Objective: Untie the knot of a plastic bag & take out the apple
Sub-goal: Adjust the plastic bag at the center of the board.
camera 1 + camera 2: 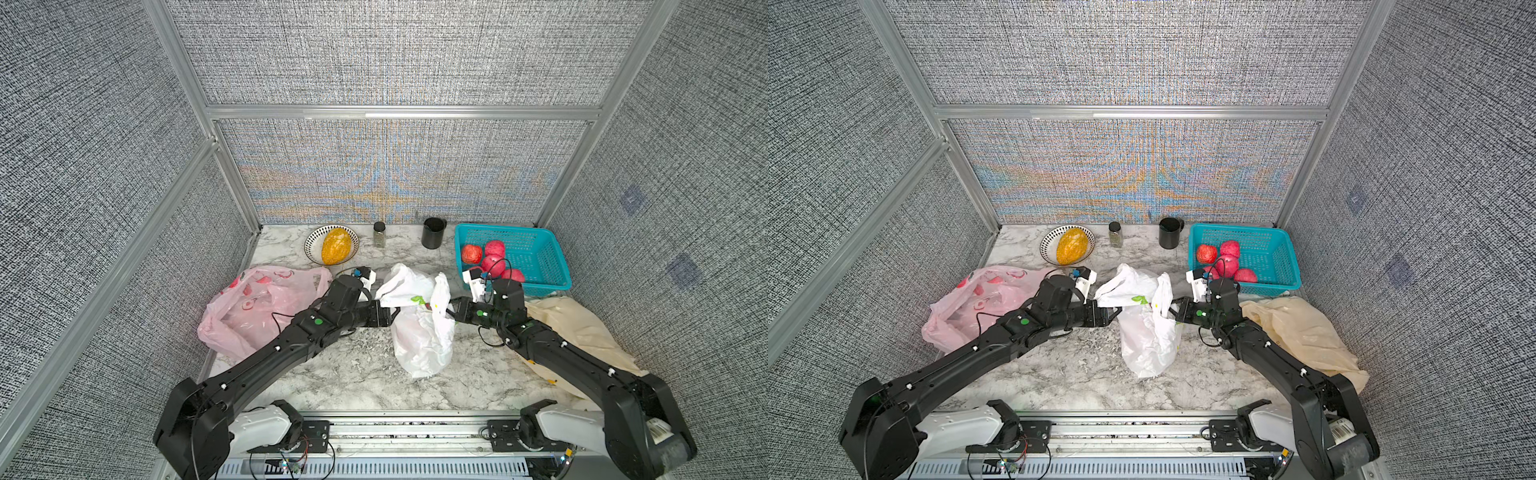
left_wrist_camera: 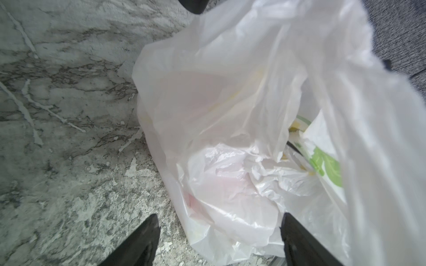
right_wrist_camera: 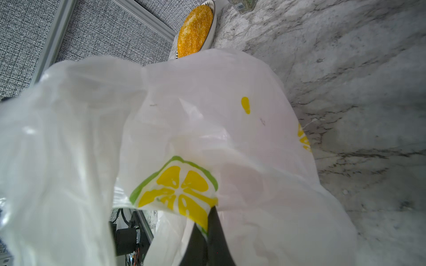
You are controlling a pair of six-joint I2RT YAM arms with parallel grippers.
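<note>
A white plastic bag (image 1: 419, 336) (image 1: 1146, 340) printed with lemon slices stands upright at the table's centre, its top loose and spread. My left gripper (image 1: 392, 318) (image 1: 1115, 316) (image 2: 220, 217) stands open at the bag's left side, its fingers wide apart and the bag's plastic (image 2: 230, 103) just ahead of them. My right gripper (image 1: 451, 309) (image 1: 1173, 309) (image 3: 212, 209) is shut on the bag's right edge (image 3: 207, 115), pinching it at a lemon print. The knot is not in view. The apple is hidden inside the bag; only a faint pink tint shows through.
A teal basket (image 1: 536, 249) at the back right holds several red apples (image 1: 492, 262). A pink bag (image 1: 257, 307) lies left, a cream bag (image 1: 582, 328) right under my right arm. At the back stand a bowl (image 1: 309, 245), a spice jar (image 1: 379, 235) and a black cup (image 1: 433, 233).
</note>
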